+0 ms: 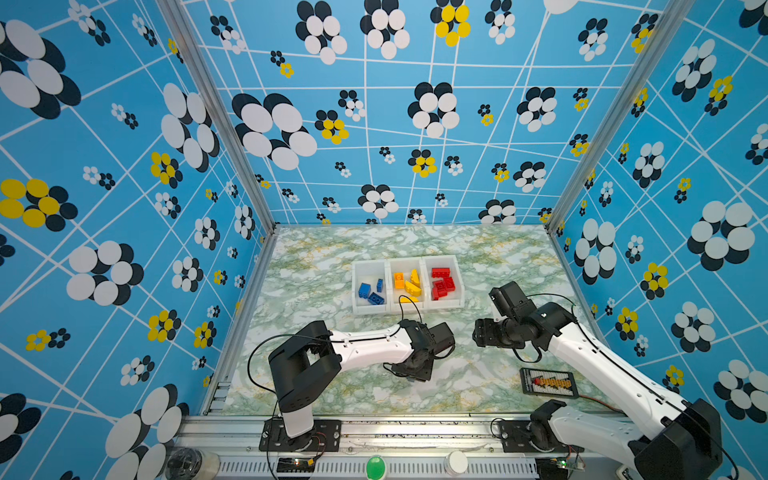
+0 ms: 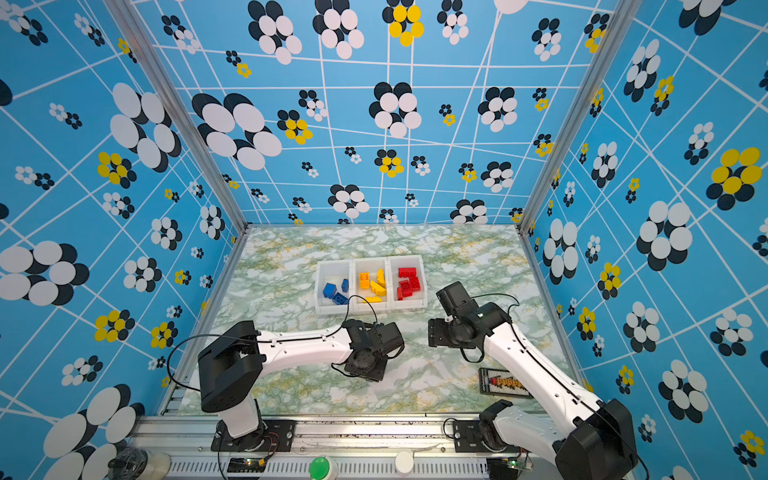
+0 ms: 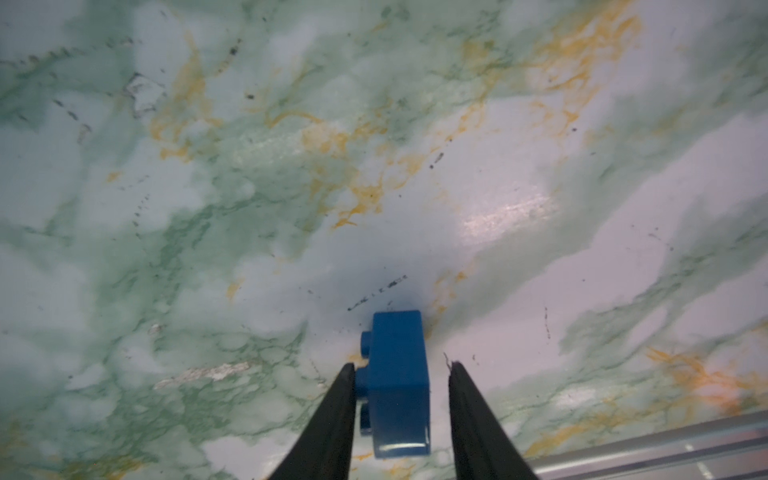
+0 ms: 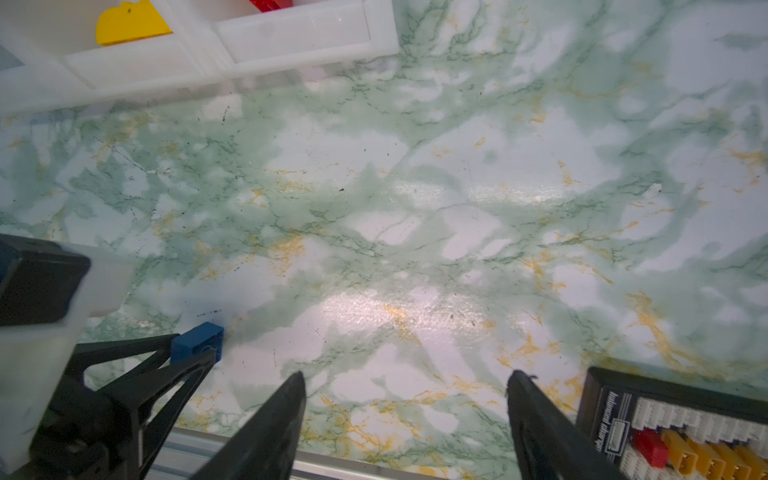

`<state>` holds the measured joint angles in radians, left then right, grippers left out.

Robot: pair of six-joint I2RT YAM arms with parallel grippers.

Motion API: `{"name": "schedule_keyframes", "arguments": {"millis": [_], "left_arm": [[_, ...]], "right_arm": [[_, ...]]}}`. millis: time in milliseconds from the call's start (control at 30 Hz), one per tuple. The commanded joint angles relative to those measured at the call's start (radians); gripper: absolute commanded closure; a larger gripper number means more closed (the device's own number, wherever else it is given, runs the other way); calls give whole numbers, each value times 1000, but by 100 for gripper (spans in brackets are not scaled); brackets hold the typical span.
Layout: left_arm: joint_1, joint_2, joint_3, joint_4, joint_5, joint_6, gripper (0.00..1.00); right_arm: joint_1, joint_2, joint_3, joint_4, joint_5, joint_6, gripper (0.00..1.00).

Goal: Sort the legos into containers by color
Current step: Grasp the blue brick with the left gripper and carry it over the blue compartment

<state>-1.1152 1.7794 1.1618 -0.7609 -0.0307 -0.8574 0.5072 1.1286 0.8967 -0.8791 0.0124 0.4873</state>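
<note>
Brick (image 3: 401, 399), blue, lay sideways between left gripper (image 3: 401, 365) fingers (image 3: 332, 415)
On the table (image 3: 249, 166) nearer than the containers (image 1: 370, 309), studs faced one finger, long axis along them; jaws narrowly apart. Right gripper (image 4: 405, 378) gaped, empty.

light: bright, even; glare: patches on table (image 4: 374, 316); blur: wrist views soft; edges: top views bowed

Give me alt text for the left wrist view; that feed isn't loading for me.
A blue lego lies on its side, studs pointing sideways, between the black fingers of the left gripper, with a narrow gap showing beside one finger. Beneath is the green and white marbled table, and a metal rail crosses one corner.
</note>
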Motion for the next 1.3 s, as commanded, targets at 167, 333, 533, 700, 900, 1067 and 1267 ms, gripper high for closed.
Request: {"name": "schedule_keyframes", "arguments": {"millis": [167, 333, 533, 700, 900, 1067, 1267], "left_arm": [[-5, -3, 15, -43, -15, -15, 70], [-5, -5, 17, -44, -16, -14, 77], [2, -31, 30, -52, -31, -11, 79], [25, -78, 48, -70, -50, -9, 79], [79, -132, 84, -106, -78, 15, 79], [150, -164, 140, -146, -101, 59, 79], [263, -194, 197, -168, -115, 115, 79]], "right_arm": [[-7, -13, -31, 9, -3, 25, 23], [-7, -25, -34, 8, -1, 32, 23], [-8, -37, -38, 5, 3, 42, 23], [-8, -46, -43, 8, 1, 51, 23], [-7, -46, -45, 20, 0, 59, 23], [-8, -38, -44, 37, -3, 68, 23], [-8, -21, -36, 56, -6, 74, 23]]}}
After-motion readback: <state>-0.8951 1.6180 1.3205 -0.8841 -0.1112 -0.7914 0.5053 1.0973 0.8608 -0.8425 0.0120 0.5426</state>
